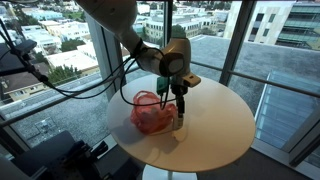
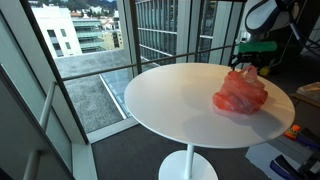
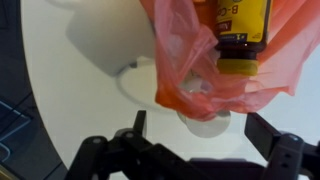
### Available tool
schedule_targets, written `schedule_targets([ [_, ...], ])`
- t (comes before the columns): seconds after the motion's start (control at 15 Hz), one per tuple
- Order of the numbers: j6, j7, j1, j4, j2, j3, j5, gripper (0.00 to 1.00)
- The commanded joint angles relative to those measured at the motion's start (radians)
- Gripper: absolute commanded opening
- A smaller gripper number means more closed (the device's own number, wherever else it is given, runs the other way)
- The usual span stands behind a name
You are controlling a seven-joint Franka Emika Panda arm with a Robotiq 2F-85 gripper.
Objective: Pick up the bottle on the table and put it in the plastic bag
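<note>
Hovering gripper (image 3: 197,120): seen from the wrist view, it comes in from the bottom edge, and its two dark fingers (image 3: 137,122) are spread wide with a pale round shape between their tips.
Gripper from outside: in both exterior views it hangs right beside the bag (image 1: 181,98) (image 2: 248,62), pointing down and clear of the tabletop.
Plastic bag (image 3: 180,60): thin, red and see-through. It lies crumpled on the table right beside the fingers. In an exterior view it is a loose heap (image 1: 150,113) beside the gripper, and in an exterior view a low red mound (image 2: 240,95).
Bottle (image 3: 240,22): it has a yellow label with dark print and a yellow cap that points toward the fingers. Red plastic folds lie on both sides of it. It sits in the bag's opening, but I cannot tell whether it is fully inside. It cannot be made out in the exterior views.
Pale shape: a blurred whitish round patch shows at the bag's lower edge, too unclear to name.
Table (image 3: 60,90): round and white (image 1: 225,125), standing on a single white pedestal (image 2: 170,100).
Arm (image 1: 120,25): it reaches in from the upper part of the picture, with black cables (image 1: 60,80) looping beside it.
Windows (image 1: 235,40): tall panes in dark frames stand behind the table.
Buildings (image 2: 60,35): pale city blocks and rooftops lie beyond the glass.
</note>
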State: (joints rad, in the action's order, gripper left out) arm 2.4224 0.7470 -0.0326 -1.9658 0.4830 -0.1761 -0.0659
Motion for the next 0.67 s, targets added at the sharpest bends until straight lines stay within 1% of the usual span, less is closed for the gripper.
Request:
schedule_targets([
  [0.0,-0.019,0.042,0.011,0.031,0.017,-0.016,0.039,1.0],
  [0.27,-0.016,0.072,0.01,0.039,0.023,-0.02,0.064,1.0],
  [0.6,-0.013,0.099,0.007,0.068,0.046,-0.028,0.065,1.0],
])
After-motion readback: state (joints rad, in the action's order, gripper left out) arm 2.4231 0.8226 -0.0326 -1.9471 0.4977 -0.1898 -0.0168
